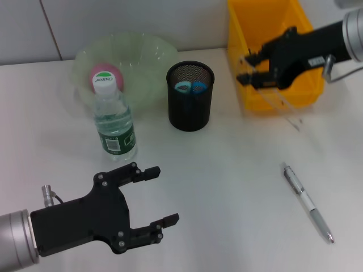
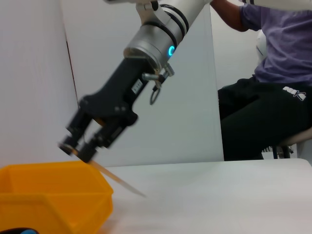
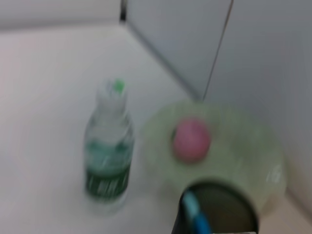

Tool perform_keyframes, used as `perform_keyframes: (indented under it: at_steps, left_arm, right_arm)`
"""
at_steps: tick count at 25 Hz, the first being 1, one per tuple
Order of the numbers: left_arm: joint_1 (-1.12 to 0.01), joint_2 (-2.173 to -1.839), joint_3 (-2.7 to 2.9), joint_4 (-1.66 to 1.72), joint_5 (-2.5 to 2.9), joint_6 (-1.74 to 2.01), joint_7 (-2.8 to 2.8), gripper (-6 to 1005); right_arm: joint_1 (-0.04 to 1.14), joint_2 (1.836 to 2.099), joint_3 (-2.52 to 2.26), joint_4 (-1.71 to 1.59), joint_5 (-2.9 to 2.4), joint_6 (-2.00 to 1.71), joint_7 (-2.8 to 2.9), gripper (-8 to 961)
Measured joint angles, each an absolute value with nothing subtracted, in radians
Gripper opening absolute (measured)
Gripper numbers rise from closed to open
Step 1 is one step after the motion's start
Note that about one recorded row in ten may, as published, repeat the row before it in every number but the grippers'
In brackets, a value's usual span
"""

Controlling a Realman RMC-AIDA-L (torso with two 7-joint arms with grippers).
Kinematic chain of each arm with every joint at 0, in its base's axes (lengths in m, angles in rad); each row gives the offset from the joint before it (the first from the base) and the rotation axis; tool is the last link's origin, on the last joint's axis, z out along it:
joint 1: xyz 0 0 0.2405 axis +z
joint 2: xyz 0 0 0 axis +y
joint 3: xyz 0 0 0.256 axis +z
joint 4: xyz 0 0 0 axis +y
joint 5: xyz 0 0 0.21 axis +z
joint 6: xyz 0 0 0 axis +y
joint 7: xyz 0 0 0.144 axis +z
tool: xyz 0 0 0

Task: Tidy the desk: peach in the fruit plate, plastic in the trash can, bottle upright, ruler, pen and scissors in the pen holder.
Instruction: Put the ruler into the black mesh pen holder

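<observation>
The right gripper (image 1: 248,67) hangs above the yellow trash can (image 1: 255,22) at the far right corner of the tabletop, its 2 fingers clenched on the clear ruler (image 1: 281,105), which slants down from the fingertips across the can's near wall and ends over the white tabletop (image 1: 227,181) just in front of the can. In the left wrist view the same gripper (image 2: 73,148) shows from the side, pinching the upper end of the ruler (image 2: 119,183) above the can (image 2: 53,195), with the ruler's lower end pointing out past the can's rim toward the table. The left gripper (image 1: 161,198) is held above the table near the near left corner of the tabletop, fingers (image 1: 148,173) spread apart and holding nothing. The bottle (image 1: 115,122) stands upright with its white and green cap on, toward the left side of the table, just in front of the green fruit plate (image 1: 147,51) at the far edge. The pink peach (image 1: 105,73) lies in the plate, partly hidden behind the bottle's cap. The black mesh pen holder (image 1: 190,107) stands just beside the plate on its right, with the blue handles of the scissors (image 1: 190,86) showing inside it. The pen (image 1: 307,202) lies flat on the tabletop toward the near right corner, well apart from the holder. The right wrist view shows the bottle (image 3: 108,148), the peach (image 3: 191,140) in the plate (image 3: 253,141) and the holder (image 3: 219,214) close together.
</observation>
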State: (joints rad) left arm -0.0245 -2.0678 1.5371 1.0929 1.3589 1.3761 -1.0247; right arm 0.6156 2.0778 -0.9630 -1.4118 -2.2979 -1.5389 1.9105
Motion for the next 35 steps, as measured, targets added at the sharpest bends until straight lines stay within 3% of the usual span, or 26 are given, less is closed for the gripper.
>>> perform_keyframes:
  at_steps: [12,35]
  left_arm:
    - [-0.025,-2.068,1.537,1.093,1.354,1.386,-1.025,782]
    - [-0.022,-2.067,1.521,1.082,1.351,1.421,-1.023,781]
  right_arm:
    - [0.558,2.083,-0.976,-1.3,-1.873,-1.368,1.66,385]
    - [0.608,2.081,-0.976,-0.827,-1.4,-1.26,1.073,385]
